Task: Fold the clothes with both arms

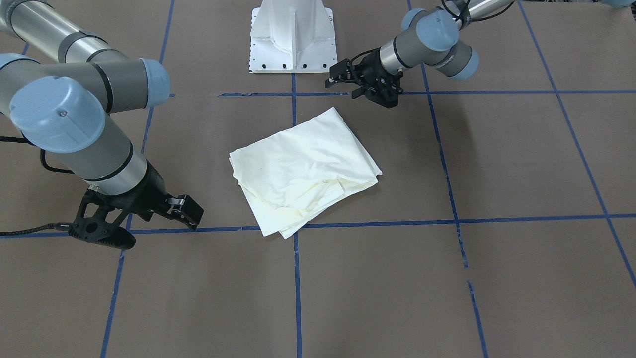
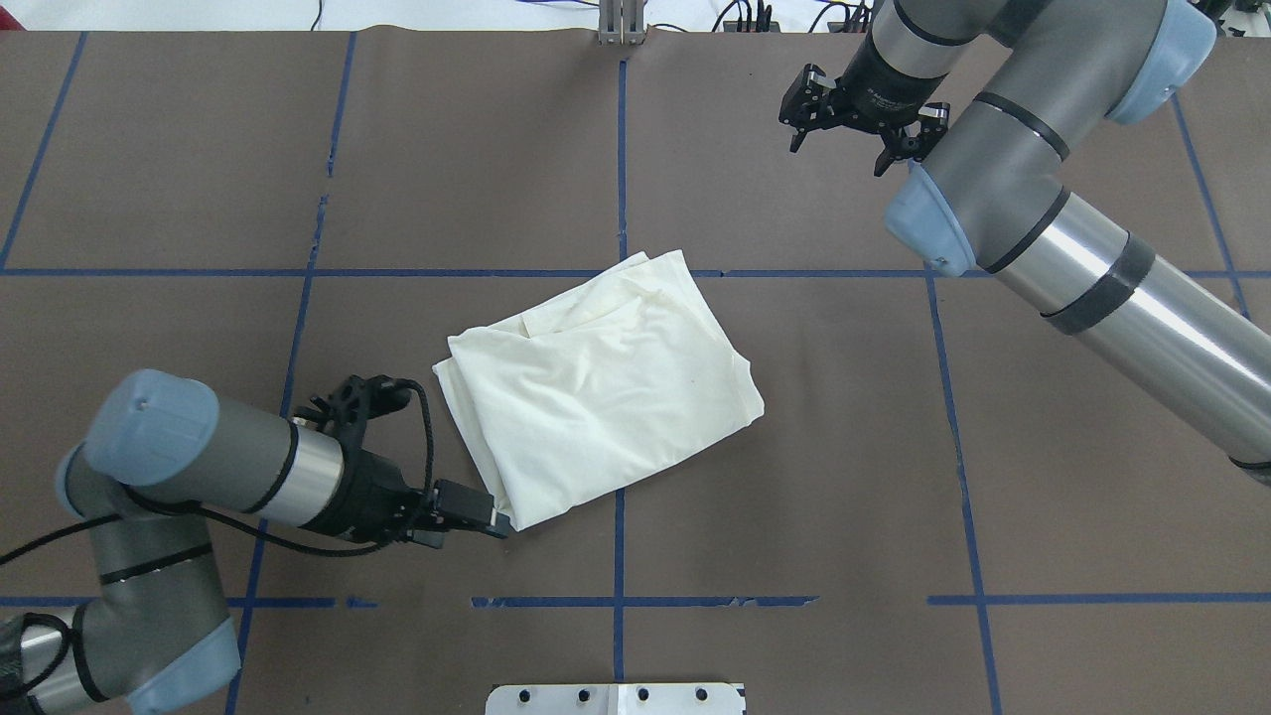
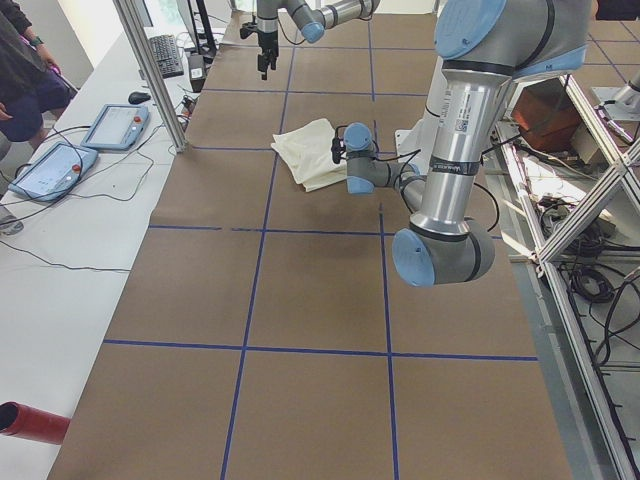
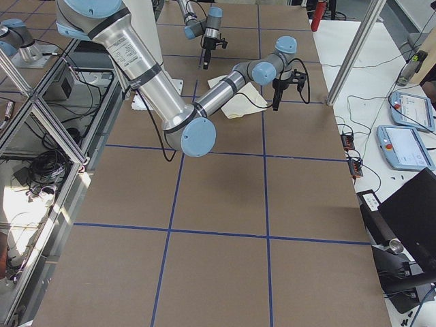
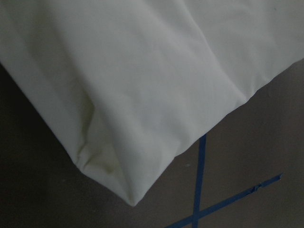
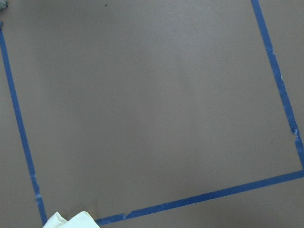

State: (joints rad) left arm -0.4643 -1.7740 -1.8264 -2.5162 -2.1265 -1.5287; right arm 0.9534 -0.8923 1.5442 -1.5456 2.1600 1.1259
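T-shirt [image 2: 596, 397], overhead view: a cream bundle, plain side up, folded to a rough rectangle, lies mid-table [image 2: 894, 447] over a blue tape line [image 2: 618, 556]. The left gripper [image 2: 482, 516] sits at the bundle's corner nearest the robot's left. The right gripper [image 2: 844, 139], jaws spread and empty, hangs well apart near the far edge.

Front-facing view: the left gripper looks raised clear of the cloth with jaws parted, though the angle is poor. Loose stacked layers show along the operator-side edge.

Left wrist view: only the cloth corner shows, no fingers.

Right wrist view: bare table, with a scrap of cloth at the bottom.

Likely hazards: a pinch at that corner may catch only the top layer and peel the fold open. A one-sided pull, with the other arm so distant, may drag or skew the bundle.
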